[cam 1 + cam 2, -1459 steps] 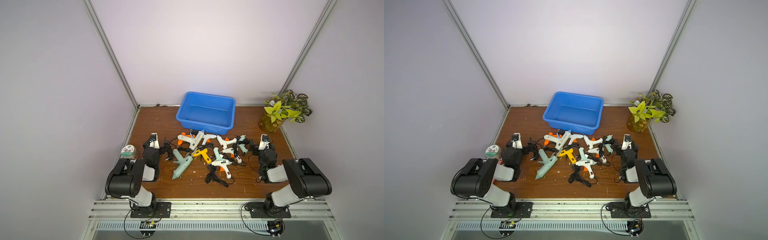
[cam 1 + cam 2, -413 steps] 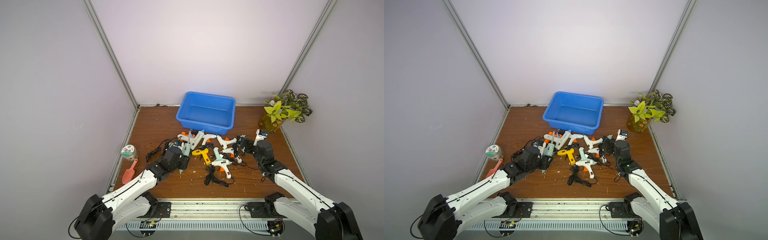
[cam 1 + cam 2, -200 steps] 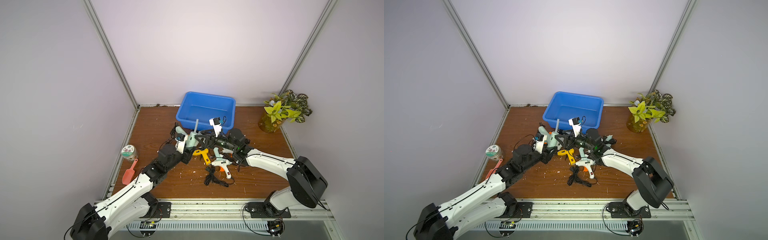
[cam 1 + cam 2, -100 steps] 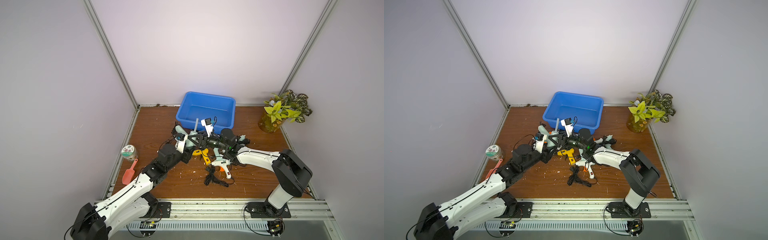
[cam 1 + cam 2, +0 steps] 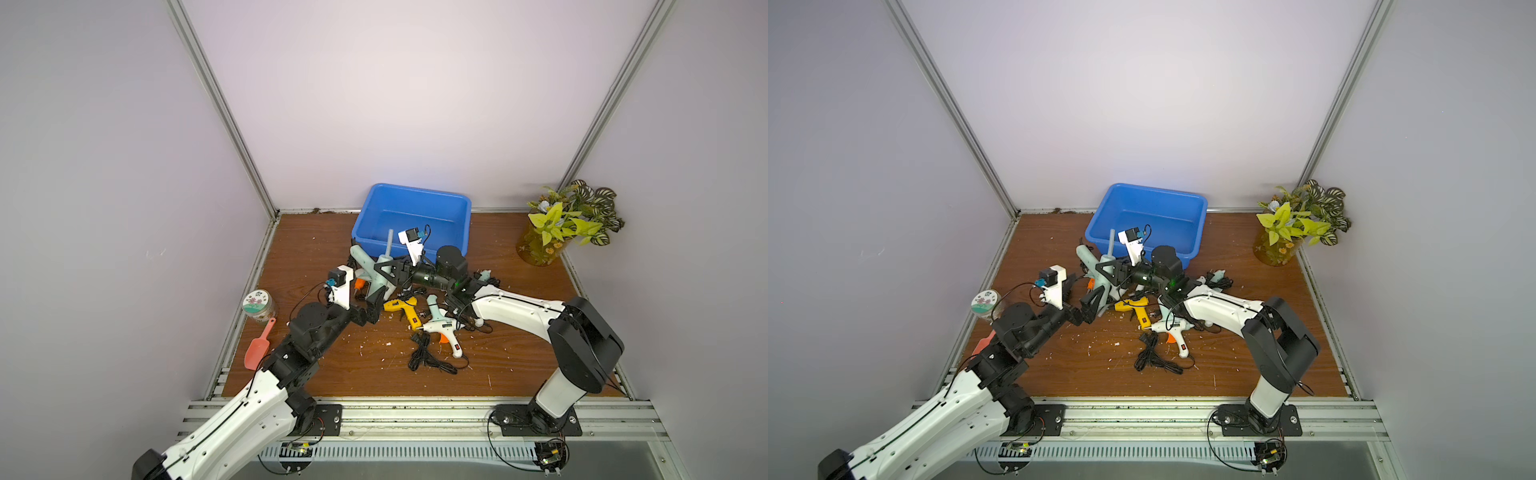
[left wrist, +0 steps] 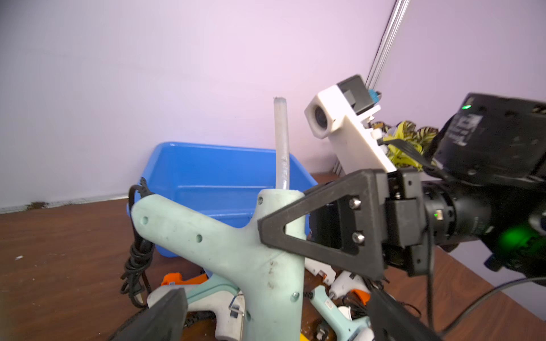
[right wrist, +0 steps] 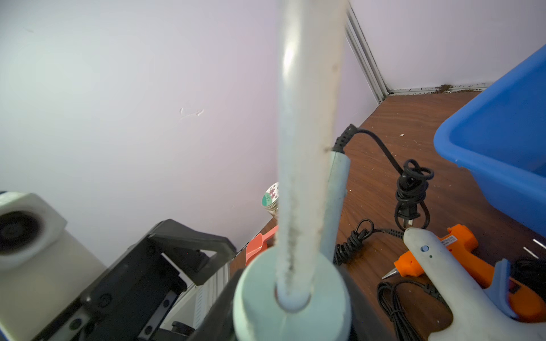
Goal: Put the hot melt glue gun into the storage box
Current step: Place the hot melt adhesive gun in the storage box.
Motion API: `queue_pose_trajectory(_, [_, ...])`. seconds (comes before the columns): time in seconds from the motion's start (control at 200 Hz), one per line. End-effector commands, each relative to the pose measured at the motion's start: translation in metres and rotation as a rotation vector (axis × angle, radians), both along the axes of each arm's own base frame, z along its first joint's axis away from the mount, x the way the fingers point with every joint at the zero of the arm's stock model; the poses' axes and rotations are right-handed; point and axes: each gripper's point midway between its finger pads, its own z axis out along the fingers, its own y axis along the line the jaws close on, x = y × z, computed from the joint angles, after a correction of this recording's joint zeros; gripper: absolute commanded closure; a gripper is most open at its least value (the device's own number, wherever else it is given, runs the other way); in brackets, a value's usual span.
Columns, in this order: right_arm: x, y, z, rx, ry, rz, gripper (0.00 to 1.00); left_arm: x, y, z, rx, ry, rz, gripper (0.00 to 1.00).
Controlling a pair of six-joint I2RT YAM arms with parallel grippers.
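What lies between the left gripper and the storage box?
The mint glue gun, clamped by the right gripper, stands between the open left gripper and the storage box; the left wrist view shows it best.

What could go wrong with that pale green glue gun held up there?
1. Only the right pincer grips the mint glue gun, at its rear end. The left pincer is open, so the gun might swing or slip.
2. Its black cord hangs down in a bundle and could snag the other glue guns or the storage box rim.
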Motion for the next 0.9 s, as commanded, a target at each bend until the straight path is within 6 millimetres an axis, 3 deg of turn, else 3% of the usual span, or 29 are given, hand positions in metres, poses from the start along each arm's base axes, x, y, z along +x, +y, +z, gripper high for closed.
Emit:
queue_pose_trajectory(0.0, [0.004, -0.01, 0.093, 0.122, -0.232, -0.033, 1.0, -0.007, 0.023, 0.013, -0.075, -0.058, 0.087, 0.0])
queue_pose_trajectory(0.235, [0.03, -0.018, 0.161, 0.197, -0.352, -0.031, 1.0, -0.015, 0.072, 0.011, -0.143, -0.049, 0.295, 0.0])
queue_pose_trajectory(0.37, [0.066, -0.026, 0.173, 0.161, -0.376, -0.112, 1.0, -0.016, 0.087, 0.004, -0.156, -0.016, 0.366, 0.0])
queue_pose_trajectory(0.656, [0.149, -0.063, 0.159, 0.069, -0.331, -0.268, 1.0, -0.013, 0.085, -0.008, -0.108, 0.04, 0.372, 0.0])
queue_pose_trajectory(0.896, [0.208, -0.082, 0.106, -0.123, -0.292, -0.391, 1.0, -0.01, 0.083, -0.016, -0.101, 0.063, 0.373, 0.0])
